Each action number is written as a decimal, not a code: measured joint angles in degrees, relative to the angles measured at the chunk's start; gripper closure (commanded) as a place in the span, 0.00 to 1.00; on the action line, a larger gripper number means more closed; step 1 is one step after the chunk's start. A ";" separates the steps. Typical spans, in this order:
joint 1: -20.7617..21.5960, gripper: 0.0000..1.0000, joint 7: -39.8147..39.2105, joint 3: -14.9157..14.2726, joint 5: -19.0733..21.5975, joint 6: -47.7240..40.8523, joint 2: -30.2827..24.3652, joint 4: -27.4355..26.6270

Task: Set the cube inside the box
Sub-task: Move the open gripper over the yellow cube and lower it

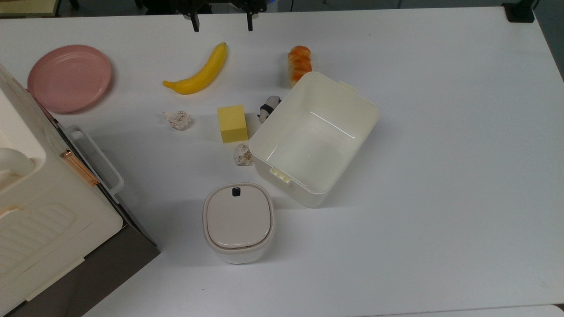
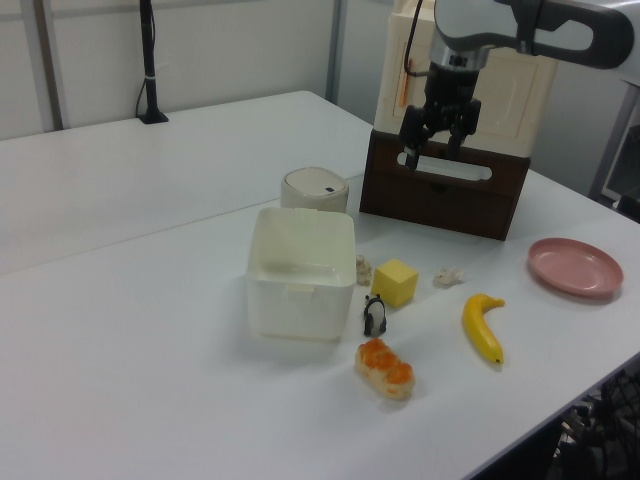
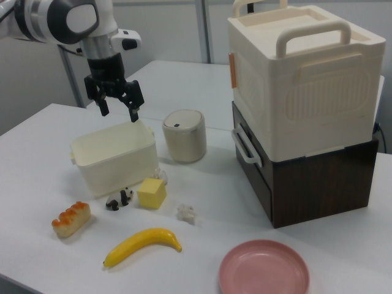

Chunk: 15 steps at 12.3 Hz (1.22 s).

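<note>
The pale-yellow cube (image 1: 232, 123) (image 2: 395, 283) (image 3: 152, 193) rests on the white table, just off the box's wall on the top view's left. The box (image 1: 369, 107) (image 2: 300, 297) (image 3: 116, 162) is a cream-white tub, open and empty inside. My gripper (image 1: 222, 27) (image 2: 432, 155) (image 3: 119, 113) hangs high over the table, open, with nothing between its fingers. In the top view its two fingertips show at the upper edge, beyond the banana and well away from the cube.
Around the cube lie a banana (image 1: 200, 72), a bread roll (image 1: 299, 64), a small panda figure (image 1: 268, 108) and two crumpled paper balls (image 1: 178, 119) (image 1: 242, 155). A lidded bin (image 1: 238, 222), a pink plate (image 1: 69, 77) and a cream case on a dark drawer unit (image 3: 306, 122) stand nearby.
</note>
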 measured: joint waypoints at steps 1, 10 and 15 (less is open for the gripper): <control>-0.10 0.00 -3.54 0.00 0.00 0.02 0.00 -0.61; -1.84 0.00 -11.44 -0.07 3.55 20.54 0.24 -15.80; -1.99 0.00 -11.35 -0.07 3.77 27.30 4.33 -18.31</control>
